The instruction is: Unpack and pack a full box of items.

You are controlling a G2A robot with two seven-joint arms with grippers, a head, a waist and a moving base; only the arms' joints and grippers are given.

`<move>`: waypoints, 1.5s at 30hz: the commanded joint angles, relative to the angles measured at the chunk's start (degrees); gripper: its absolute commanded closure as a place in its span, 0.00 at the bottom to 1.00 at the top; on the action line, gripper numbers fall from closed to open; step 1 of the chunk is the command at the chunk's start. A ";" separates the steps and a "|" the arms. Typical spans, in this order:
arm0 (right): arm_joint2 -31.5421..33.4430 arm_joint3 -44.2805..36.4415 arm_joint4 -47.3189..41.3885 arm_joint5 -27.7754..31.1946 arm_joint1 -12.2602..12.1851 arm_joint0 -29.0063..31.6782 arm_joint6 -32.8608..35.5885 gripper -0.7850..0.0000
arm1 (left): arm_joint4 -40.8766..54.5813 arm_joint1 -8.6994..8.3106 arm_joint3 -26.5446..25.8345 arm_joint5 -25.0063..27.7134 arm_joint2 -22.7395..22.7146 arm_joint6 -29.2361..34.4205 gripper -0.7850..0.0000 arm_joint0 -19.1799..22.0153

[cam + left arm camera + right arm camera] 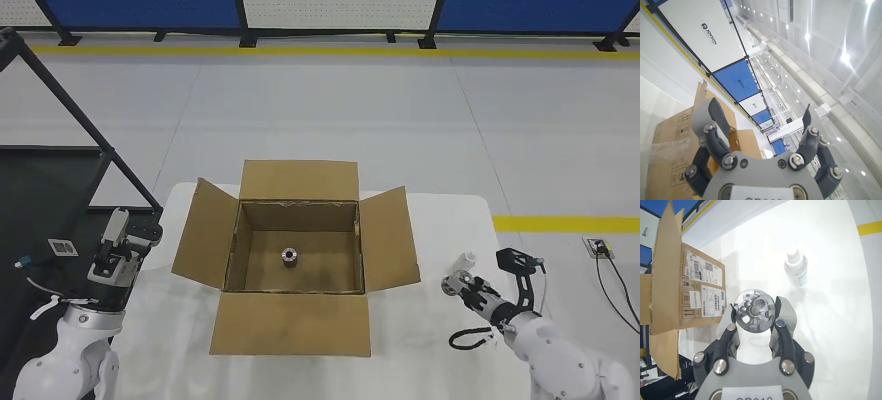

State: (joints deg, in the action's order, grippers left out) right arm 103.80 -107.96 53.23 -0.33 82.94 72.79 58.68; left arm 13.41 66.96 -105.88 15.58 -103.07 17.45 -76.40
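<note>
An open cardboard box (300, 205) stands mid-table with all flaps folded out. One small metal part (289, 258) lies on its floor. My right gripper (754, 311) is shut on a grey metal disc part (754, 313) with notches and holes, held above the white table to the right of the box (702, 283). In the top view that gripper (468, 292) sits near the table's right edge. A white spray bottle (796, 270) stands on the table just beyond it. My left gripper (761, 115) is open, holding nothing, pointing upward left of the box (676, 132).
The white table (440, 215) has bare surface right of the box and along its front. Clear plastic wrap (662, 149) lies against the box's left side. A black frame (90, 150) stands off the table's left edge.
</note>
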 commanded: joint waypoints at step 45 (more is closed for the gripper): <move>-6.11 12.23 11.03 -3.39 -4.13 -3.71 -3.35 1.00 | 0.00 0.00 0.00 0.00 0.00 0.00 0.00 0.00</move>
State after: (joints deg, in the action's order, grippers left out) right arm 97.74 -95.94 64.26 -3.63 78.88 69.17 55.34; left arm 13.41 66.96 -105.88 15.58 -103.07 17.45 -76.40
